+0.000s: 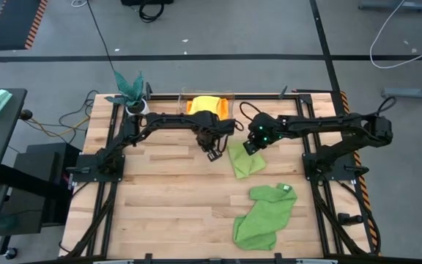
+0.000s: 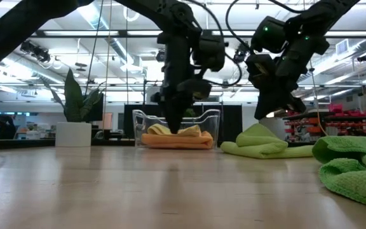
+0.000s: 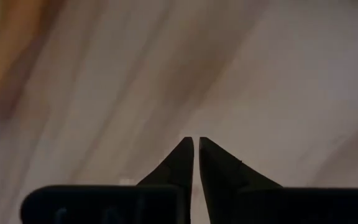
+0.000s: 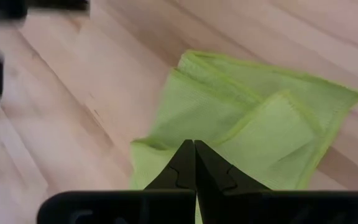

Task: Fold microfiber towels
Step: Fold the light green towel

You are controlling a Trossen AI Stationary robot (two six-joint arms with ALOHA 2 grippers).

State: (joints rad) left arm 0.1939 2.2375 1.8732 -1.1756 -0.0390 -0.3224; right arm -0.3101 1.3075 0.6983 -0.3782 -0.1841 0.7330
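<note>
a: where's the left gripper (image 1: 212, 154) rn?

b: mid-table, just in front of the clear bin (image 1: 184, 96) at the back edge. from the left wrist view its fingertips (image 3: 185, 152) are nearly together, only a thin slit btwn them, nothing in there, bare wood table (image 1: 167, 198) under it.

a: and the right gripper (image 1: 249, 146)?

b: right over the lime green towel (image 1: 245, 159), near its back end. jaws closed tight, tips meeting, nothing pinched that i can see. in the low view it hangs just above the cloth (image 2: 262, 145).

a: that towel folded?

b: yeah, layers doubled over w/ edges showing in the right wrist view (image 4: 253, 118). lies humped up at table center, a bit to the right, just beside the left gripper.

a: others?

b: orange towel (image 2: 178, 141) and yellow towel (image 2: 170, 130) are in the bin, yellow on top of orange. the bigger mid-green towel (image 1: 264, 214) is bunched up at the front right, well apart from both grippers, small white tag (image 1: 285, 188) at its back corner.

a: anything else on the table?

b: teal-leaved plant (image 1: 129, 88) in a white pot (image 2: 73, 134), back left corner, near the bin.
</note>
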